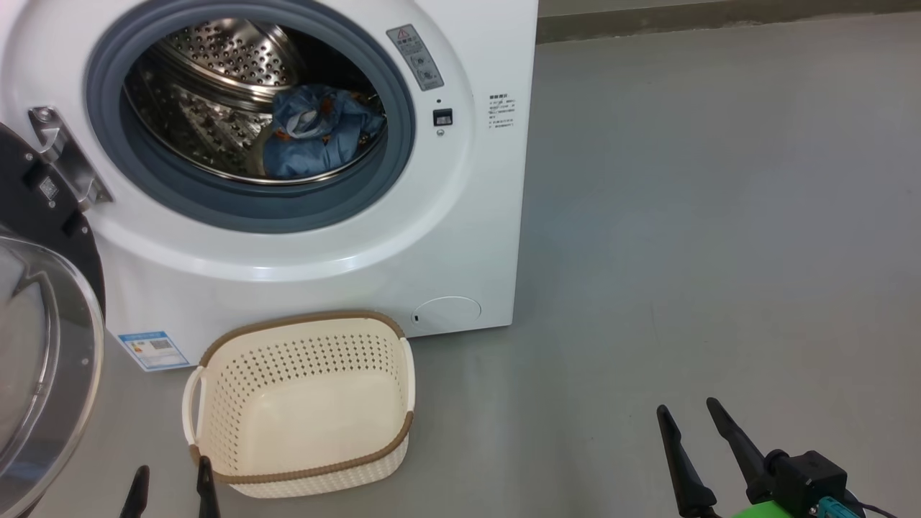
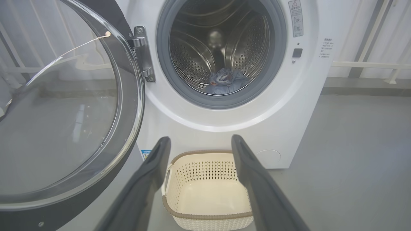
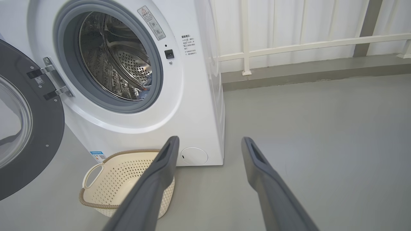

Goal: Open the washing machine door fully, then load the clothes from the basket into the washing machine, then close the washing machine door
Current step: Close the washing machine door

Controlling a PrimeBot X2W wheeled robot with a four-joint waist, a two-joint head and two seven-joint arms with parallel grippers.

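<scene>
Head view: washing machine door (image 1: 43,374), black rim and clear glass bowl, stands swung open left of the washing machine (image 1: 432,237). Clothes (image 1: 316,133), a blue bundle with orange marks, lie in the drum (image 1: 216,72). The cream basket (image 1: 302,360) sits on the floor (image 1: 683,216) just before the machine's front, bottom bare. I read left gripper (image 1: 173,466) and right gripper (image 1: 686,405) spread, gripping nothing. Left wrist view adds the drum's rear wall. Right wrist view adds a white railing (image 3: 305,45).

The washing machine door (image 1: 43,360) is cut off by the left edge of the head view, the left claw (image 1: 173,467) shows just fingertips at the bottom edge, the print (image 1: 501,111) on the washing machine (image 1: 460,237) is too small to read, and the bunched clothes (image 1: 316,137) cannot be told apart.
</scene>
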